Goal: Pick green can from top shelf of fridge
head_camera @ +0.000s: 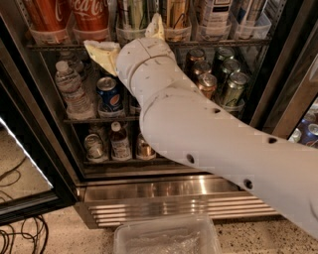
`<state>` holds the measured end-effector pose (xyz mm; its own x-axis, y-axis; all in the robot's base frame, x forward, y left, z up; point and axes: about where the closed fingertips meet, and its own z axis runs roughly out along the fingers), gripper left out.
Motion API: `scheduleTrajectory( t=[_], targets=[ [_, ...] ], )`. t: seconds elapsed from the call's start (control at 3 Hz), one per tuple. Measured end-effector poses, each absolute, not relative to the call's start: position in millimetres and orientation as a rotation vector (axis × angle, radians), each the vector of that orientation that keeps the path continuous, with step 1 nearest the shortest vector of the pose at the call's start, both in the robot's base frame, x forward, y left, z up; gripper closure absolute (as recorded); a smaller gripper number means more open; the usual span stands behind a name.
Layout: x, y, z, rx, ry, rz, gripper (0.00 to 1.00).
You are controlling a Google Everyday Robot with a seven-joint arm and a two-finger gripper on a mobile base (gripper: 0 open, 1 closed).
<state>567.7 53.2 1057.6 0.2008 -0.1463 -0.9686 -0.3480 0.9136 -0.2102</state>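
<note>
The green can (133, 12) stands in a clear tray on the top shelf (49, 46) of the fridge (164, 198), with red Coca-Cola cans (89, 12) to its left and a gold can (176, 12) to its right. The gripper (121, 30) hangs at the tray's front edge, spread wide and grasping nothing. One cream finger (102, 53) points left, the other rises beside the can. A Pepsi can (109, 93) sits on the rack below.

The tops of the green can (133, 12) and red cans (74, 15) on the top wire bench (223, 43) are cut off by the upper border. At the bench's front edge, the pincer (129, 42) is largely masked by its own wrist (149, 64).
</note>
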Motion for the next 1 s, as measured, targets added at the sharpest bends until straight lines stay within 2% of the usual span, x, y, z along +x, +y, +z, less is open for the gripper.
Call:
scheduleTrajectory(
  t=[0.33, 0.67, 1.0],
  targets=[
    [582, 51, 1057, -0.416, 1.371, 0.137, 0.14],
    [596, 53, 1058, -0.398, 1.36, 0.138, 0.21],
    [608, 53, 1061, -0.382, 1.351, 0.125, 0.22]
  ],
)
